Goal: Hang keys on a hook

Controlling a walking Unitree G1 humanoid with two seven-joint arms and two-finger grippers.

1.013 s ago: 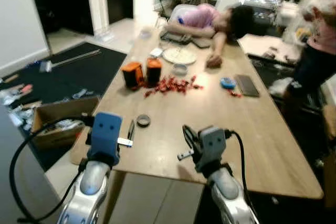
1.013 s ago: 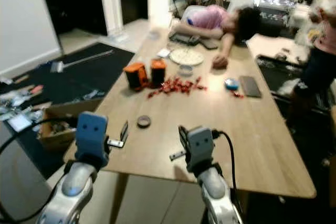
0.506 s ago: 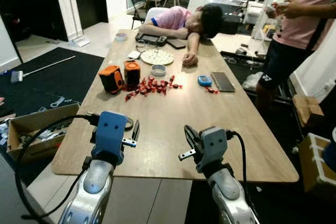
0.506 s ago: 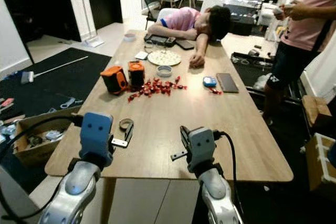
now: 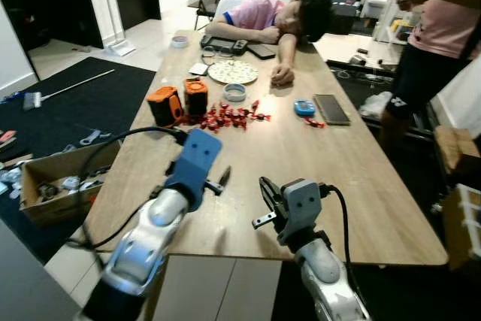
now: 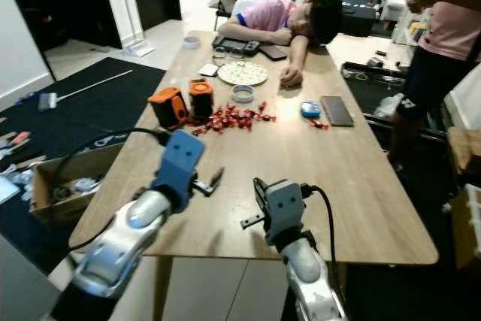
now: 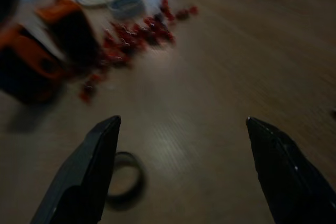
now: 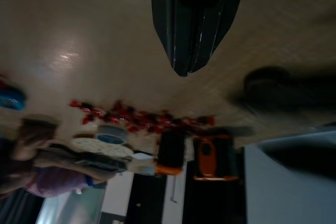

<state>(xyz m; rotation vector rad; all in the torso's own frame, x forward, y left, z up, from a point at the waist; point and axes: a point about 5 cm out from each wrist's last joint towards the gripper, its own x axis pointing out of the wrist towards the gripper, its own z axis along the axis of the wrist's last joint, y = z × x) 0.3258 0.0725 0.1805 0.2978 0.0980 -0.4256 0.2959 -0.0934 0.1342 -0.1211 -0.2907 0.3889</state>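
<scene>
- Lying on the wooden tabletop (image 5: 361, 178) under the left claw (image 7: 181, 129), a dark ring (image 7: 139, 179) is seen; keys cannot be told apart among the things.
- The left claw is spread wide, grasping nothing.
- The right claw (image 5: 264, 192) is clenched, empty, above the near edge.
- Red sweets (image 5: 225, 116) are scattered farther on.

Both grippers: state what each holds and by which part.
Nothing. The left gripper is open over the table; the right gripper is shut and empty.

Right end effector (image 8: 184, 69) fingers pressed together, over wooden table (image 8: 79, 24), red candies (image 8: 142, 116), 2 orange-black containers (image 8: 191, 153)
</scene>
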